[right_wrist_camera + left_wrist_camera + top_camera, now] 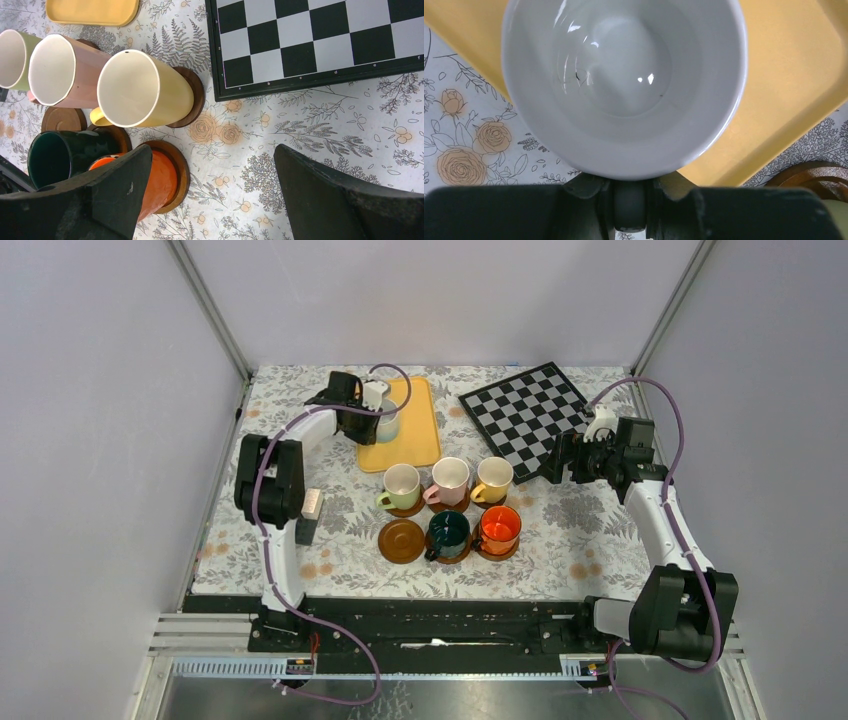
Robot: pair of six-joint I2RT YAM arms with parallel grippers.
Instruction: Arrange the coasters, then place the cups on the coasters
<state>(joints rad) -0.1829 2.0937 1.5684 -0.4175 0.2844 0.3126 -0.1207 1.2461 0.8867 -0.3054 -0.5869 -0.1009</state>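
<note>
The white cup point(624, 85) is grasped by the left gripper point(630, 202), whose fingers are clenched on a grey part at the cup's near side, apparently the handle. This cup is held upright at the far left of the worktop point(580, 530), over the left edge of the yellow tray point(415, 430). Whether it rests on the tray or is raised above it cannot be told.

In the middle of the worktop, two rows are formed. In the far row, from left to right, the pale green cup point(402, 483), the pink cup point(450, 477) and the yellow cup point(494, 478) are each set on a coaster. In the near row, an empty coaster point(402, 540) lies at the left, followed by the dark green cup point(449, 531) and the orange cup point(499, 527), each on its own coaster. The disc under the yellow cup point(196, 95) is seen to be darker than the one under the orange cup point(182, 172).

The right gripper point(212, 155) is released, its fingers spread wide with nothing between them. It is held above the worktop just right of the cups, near the chessboard point(525, 415).
</note>
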